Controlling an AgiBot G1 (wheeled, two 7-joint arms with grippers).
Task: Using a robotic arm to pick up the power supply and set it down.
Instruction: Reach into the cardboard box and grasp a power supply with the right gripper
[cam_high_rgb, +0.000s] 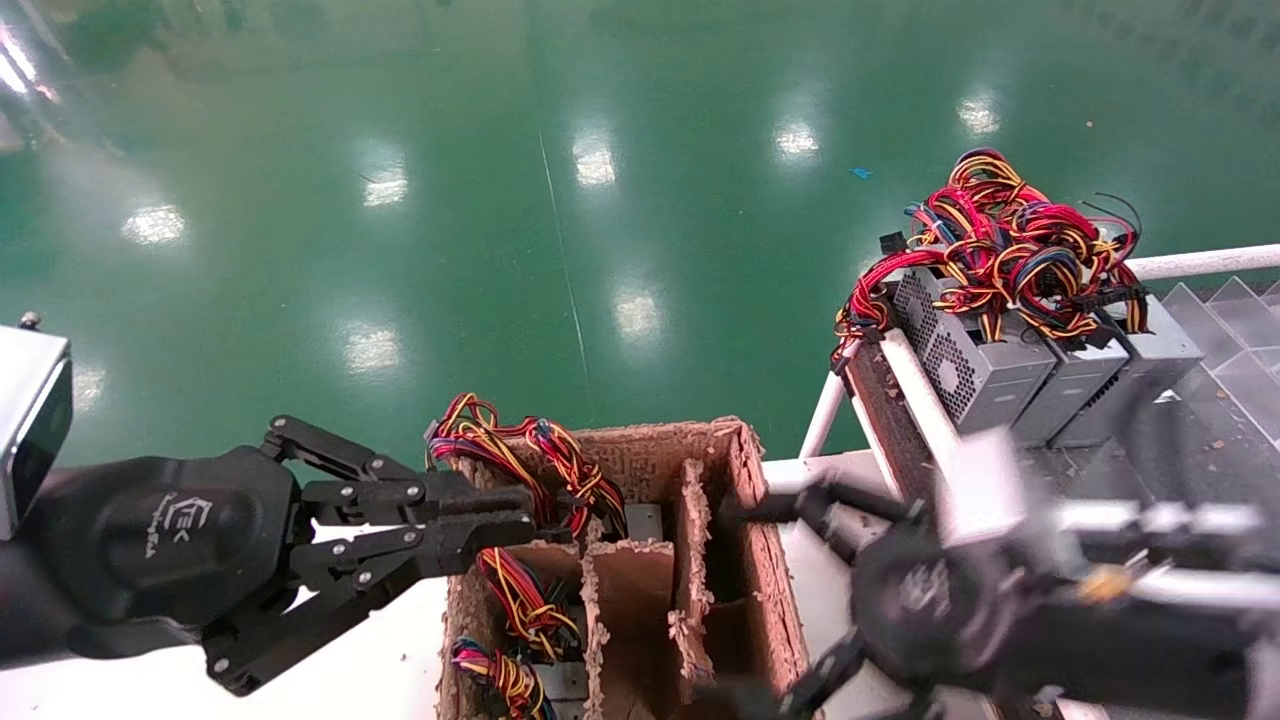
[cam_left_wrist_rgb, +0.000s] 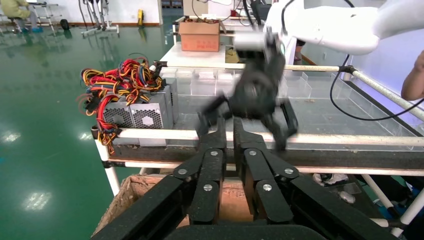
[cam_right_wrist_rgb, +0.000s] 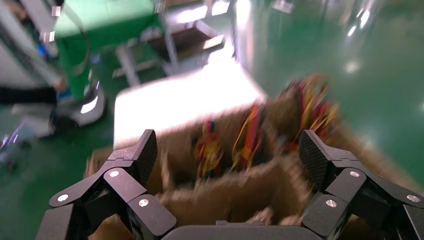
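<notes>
Right gripper (cam_right_wrist_rgb: 227, 155) hovers above the cardboard box (cam_high_rgb: 770, 600), fingers wide apart; power supply (cam_high_rgb: 520, 600) inside looks heavy, rigid; grip its metal sides, not the wires; left gripper (cam_high_rgb: 525, 525) beside box, fingers together.

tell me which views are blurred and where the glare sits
Head view: the right end effector is motion-smeared, the left end effector sharp; ceiling-light glare spots the green floor. Left wrist view: only the far right end effector is smeared. Right wrist view: the cardboard box is blurred, the fingers crisp.
</notes>
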